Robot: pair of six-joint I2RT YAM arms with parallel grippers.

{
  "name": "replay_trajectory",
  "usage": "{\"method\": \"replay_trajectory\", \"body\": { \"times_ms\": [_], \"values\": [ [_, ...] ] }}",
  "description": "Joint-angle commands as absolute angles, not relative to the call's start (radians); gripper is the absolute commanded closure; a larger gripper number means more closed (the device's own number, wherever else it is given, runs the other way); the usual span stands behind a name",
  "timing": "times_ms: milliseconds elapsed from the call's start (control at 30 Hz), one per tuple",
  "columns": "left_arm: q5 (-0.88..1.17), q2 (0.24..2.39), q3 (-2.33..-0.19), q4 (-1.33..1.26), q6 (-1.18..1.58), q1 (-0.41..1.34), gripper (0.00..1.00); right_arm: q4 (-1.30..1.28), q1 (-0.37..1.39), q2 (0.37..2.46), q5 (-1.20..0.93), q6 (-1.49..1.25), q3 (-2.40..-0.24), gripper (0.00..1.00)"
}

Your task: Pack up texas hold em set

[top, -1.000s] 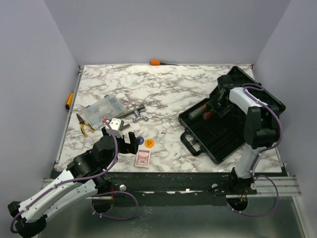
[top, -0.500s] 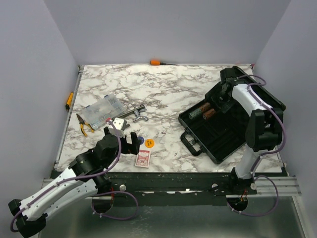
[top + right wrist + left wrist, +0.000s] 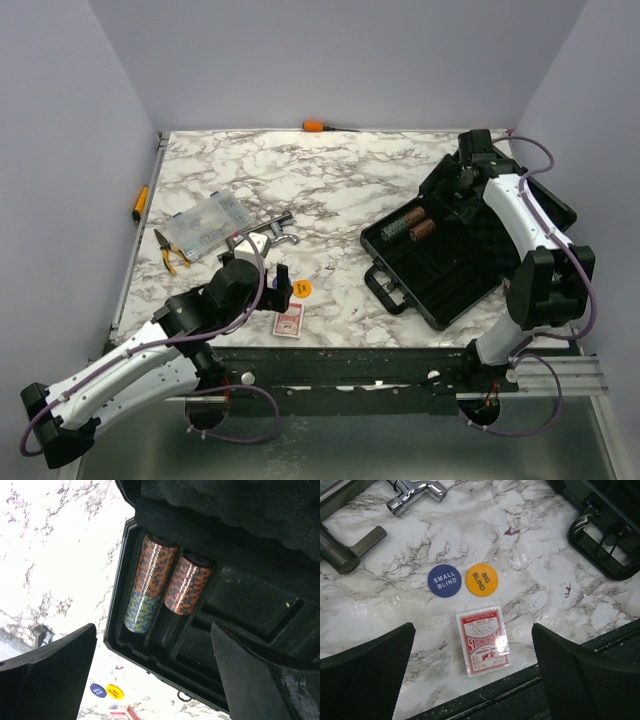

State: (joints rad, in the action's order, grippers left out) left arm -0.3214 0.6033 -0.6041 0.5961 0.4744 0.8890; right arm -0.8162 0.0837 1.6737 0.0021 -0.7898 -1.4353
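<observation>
The black case [image 3: 440, 262] lies open at the right, its foam-lined lid [image 3: 240, 505] raised behind it. Two chip stacks [image 3: 410, 225] lie side by side in its far slots: a long orange-and-blue one [image 3: 149, 587] and a short orange one [image 3: 186, 582]. My right gripper [image 3: 463, 185] hangs open above the case's far end, holding nothing. The red-backed card deck [image 3: 482, 647] lies near the front edge, with the blue disc [image 3: 444, 580] and orange disc [image 3: 482, 579] just beyond it. My left gripper [image 3: 472, 630] hovers open over the deck, its fingers wide on either side.
A grey metal faucet [image 3: 270, 232], a clear plastic box [image 3: 205, 222] and pliers [image 3: 165, 250] lie left of centre. An orange-handled screwdriver [image 3: 315, 125] rests at the back edge. The case handle [image 3: 602, 540] points toward the discs. The table's front edge [image 3: 520, 690] runs just below the deck.
My right gripper has opened wide and drawn back from the chip stacks, which stay in the case. The left gripper has shifted only slightly, still over the discs and deck.
</observation>
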Motion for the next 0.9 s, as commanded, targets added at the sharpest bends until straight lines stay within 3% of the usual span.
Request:
{"method": "replay_trajectory", "body": {
  "times_ms": [0, 633, 867],
  "values": [
    [-0.295, 0.685, -0.673, 0.711, 0.545, 0.883, 0.02, -0.876, 0.079, 1.581, -0.023, -0.731, -1.376, 0.02],
    [-0.192, 0.888, -0.680, 0.870, 0.882, 0.883, 0.02, -0.926, 0.078, 1.302, -0.083, -0.700, -1.147, 0.02],
    [-0.191, 0.941, -0.654, 0.804, 0.818, 0.883, 0.02, -0.949, 0.078, 1.254, -0.083, -0.679, -1.116, 0.02]
  ]
}}
